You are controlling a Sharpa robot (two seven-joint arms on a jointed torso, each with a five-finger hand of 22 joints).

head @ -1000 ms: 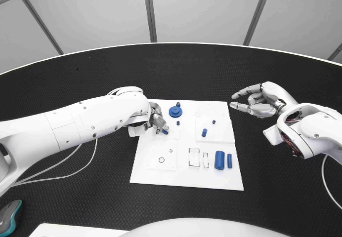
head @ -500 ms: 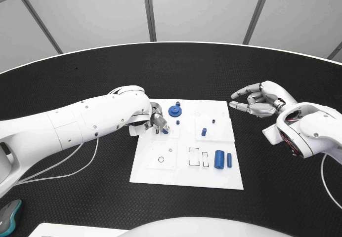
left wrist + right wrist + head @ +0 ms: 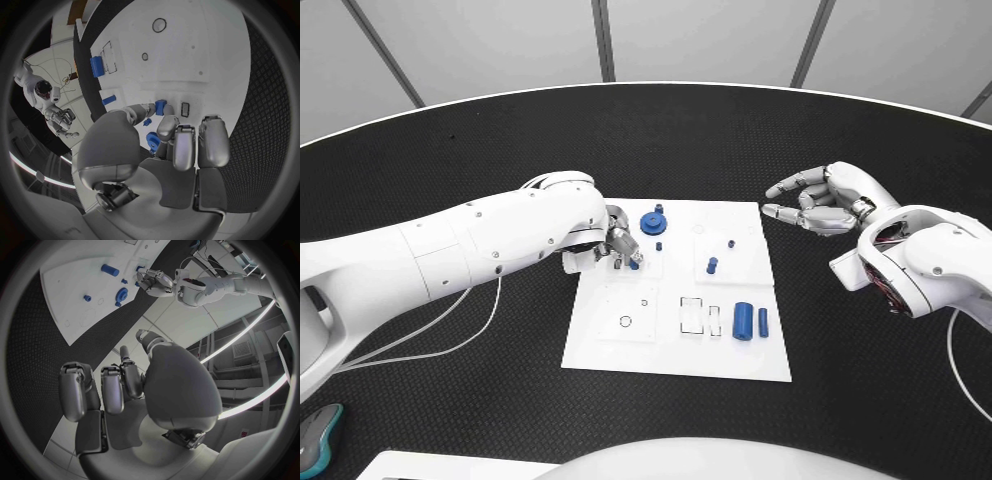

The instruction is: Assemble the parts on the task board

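Observation:
The white task board point(image 3: 678, 345) lies mid-table. My left hand point(image 3: 606, 245) hovers over its far left part and pinches a small blue part point(image 3: 633, 264) between thumb and a finger; the left wrist view shows that blue part point(image 3: 160, 107) at the fingertips, just above the board point(image 3: 200, 45). A blue gear-like part point(image 3: 655, 224), a short peg point(image 3: 713, 267) and two blue cylinders point(image 3: 743, 321) sit on the board. My right hand point(image 3: 819, 205) hangs above the black table off the board's far right corner, fingers half curled and apart, holding nothing.
Outlined slots point(image 3: 692, 315) and a small ring hole point(image 3: 626, 322) mark the board's near half. A teal object point(image 3: 315, 432) lies at the table's near left edge. In the right wrist view the board point(image 3: 75, 265) lies far beyond my right hand point(image 3: 119, 390).

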